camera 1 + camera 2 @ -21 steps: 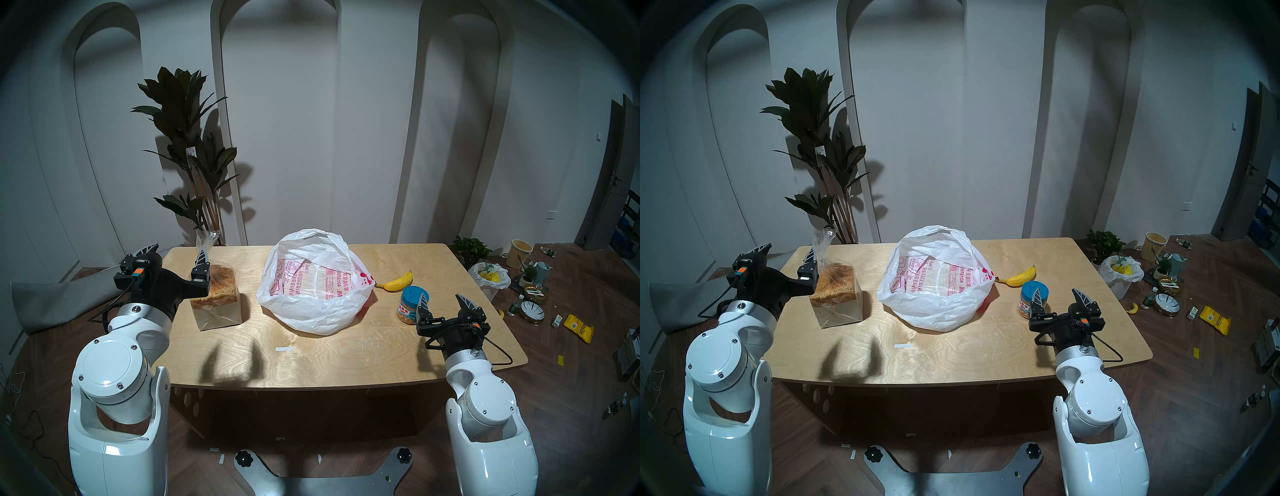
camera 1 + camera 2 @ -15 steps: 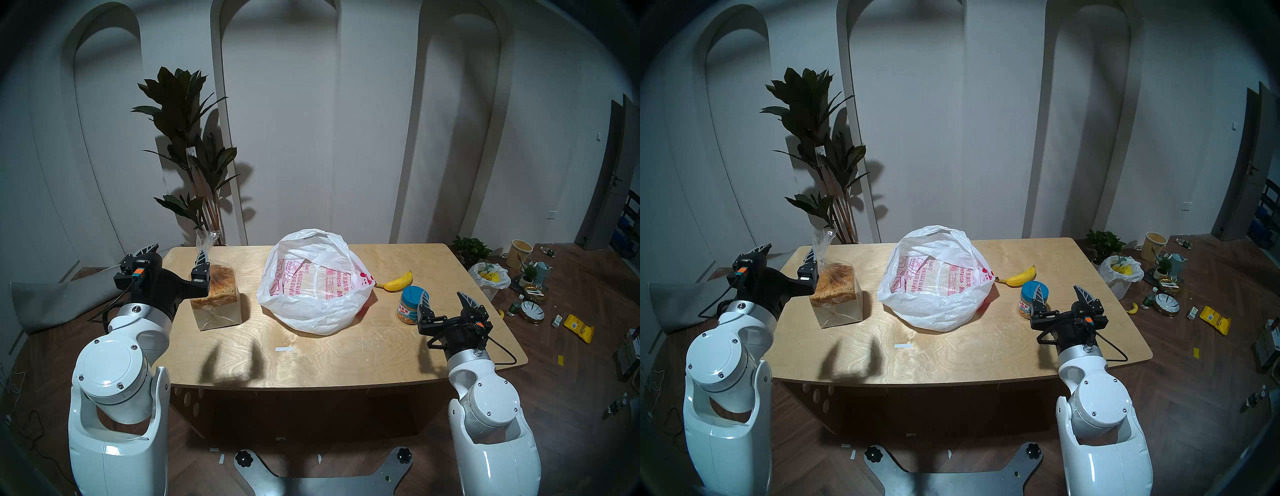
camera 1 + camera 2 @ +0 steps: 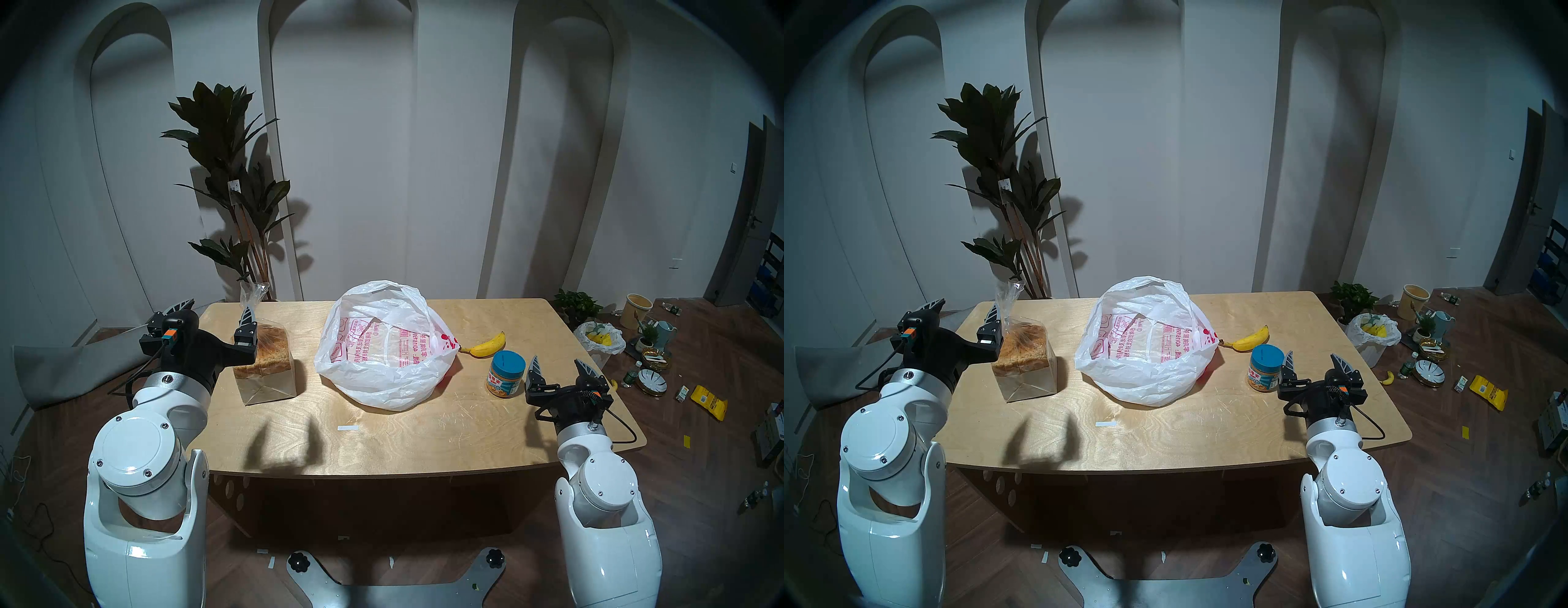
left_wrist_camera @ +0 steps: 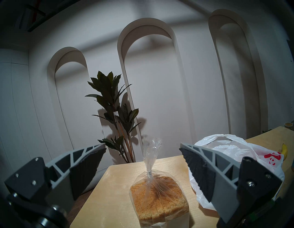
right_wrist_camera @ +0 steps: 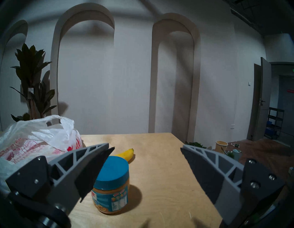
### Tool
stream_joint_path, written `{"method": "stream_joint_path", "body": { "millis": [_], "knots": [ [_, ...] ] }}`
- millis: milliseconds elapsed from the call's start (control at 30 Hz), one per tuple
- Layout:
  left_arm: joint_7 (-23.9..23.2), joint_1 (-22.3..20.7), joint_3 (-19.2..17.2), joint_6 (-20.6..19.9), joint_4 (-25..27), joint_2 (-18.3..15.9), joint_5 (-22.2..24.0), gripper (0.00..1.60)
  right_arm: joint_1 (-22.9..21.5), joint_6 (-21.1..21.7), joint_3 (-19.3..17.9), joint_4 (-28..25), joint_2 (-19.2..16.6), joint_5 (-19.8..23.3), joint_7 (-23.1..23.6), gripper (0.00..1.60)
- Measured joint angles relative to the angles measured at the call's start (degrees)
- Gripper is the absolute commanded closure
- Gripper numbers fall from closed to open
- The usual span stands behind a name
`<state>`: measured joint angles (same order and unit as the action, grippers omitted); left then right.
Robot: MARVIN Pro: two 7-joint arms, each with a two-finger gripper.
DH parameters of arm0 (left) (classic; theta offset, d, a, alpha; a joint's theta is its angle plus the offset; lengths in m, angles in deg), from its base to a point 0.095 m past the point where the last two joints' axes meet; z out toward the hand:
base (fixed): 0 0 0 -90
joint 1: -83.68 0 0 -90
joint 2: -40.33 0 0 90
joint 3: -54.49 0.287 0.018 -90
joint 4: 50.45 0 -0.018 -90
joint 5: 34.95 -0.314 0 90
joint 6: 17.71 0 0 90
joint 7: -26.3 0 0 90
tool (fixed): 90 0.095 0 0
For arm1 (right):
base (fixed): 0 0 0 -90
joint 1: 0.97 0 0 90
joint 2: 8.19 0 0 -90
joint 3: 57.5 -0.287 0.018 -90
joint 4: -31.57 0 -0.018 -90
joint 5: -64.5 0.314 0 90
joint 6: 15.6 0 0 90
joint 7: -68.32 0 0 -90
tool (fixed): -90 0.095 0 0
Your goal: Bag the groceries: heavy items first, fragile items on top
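Observation:
The blue-lidded peanut butter jar (image 3: 505, 374) stands upright at the table's right, and it also shows in the right wrist view (image 5: 111, 187). The yellow banana (image 3: 488, 344) lies just behind the jar. The white carrier bag (image 3: 382, 348) sits open at the table's middle. The wrapped brown loaf (image 3: 265, 365) stands at the left. My right gripper (image 3: 558, 364) is open and empty, just right of the jar, with its left finger beside the lid. My left gripper (image 3: 216, 312) is open and empty, and its fingers are higher than the loaf, not touching it.
The wooden table (image 3: 382, 441) has a small white tape strip (image 3: 348, 428) near its front. A tall potted plant (image 3: 233, 191) stands behind the far left corner. On the floor at the right are a small white bag (image 3: 600, 339), dishes and wrappers.
My right gripper has moved to the right and a little back, so the jar now shows whole to its left. The left arm and all the groceries have not moved.

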<state>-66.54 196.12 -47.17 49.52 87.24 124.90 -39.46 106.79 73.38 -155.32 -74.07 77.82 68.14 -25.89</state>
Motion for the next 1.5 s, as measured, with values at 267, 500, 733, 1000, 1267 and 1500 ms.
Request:
{"method": "stream_joint_path", "body": {
  "millis": [267,500,733,1000,1267,1500],
  "knots": [
    [0.0,0.0,0.0,0.0,-0.1,0.0,0.0,0.00,-4.5,-1.6,2.7,8.8,-1.9,0.2,-0.9,0.00],
    [0.0,0.0,0.0,0.0,-0.1,-0.1,0.0,0.00,-8.0,-2.7,4.7,12.6,-3.0,0.0,-1.1,0.00],
    [0.1,0.0,0.0,0.0,-0.2,-0.1,0.0,0.00,-11.9,-4.1,6.3,14.1,-3.6,0.0,-0.5,0.00],
    [0.1,0.0,0.0,0.0,-0.2,-0.1,0.0,0.00,-16.5,-6.0,8.1,18.9,-3.6,-0.2,0.1,0.00],
    [0.1,0.0,0.0,0.0,-0.2,-0.1,0.0,0.00,-20.6,-8.3,9.2,28.4,-2.9,-1.1,0.1,0.00],
    [0.2,0.0,0.0,0.0,-0.2,-0.2,0.0,0.00,-24.3,-9.9,9.7,35.8,-2.3,-1.9,-0.8,0.00]
  ]
}}
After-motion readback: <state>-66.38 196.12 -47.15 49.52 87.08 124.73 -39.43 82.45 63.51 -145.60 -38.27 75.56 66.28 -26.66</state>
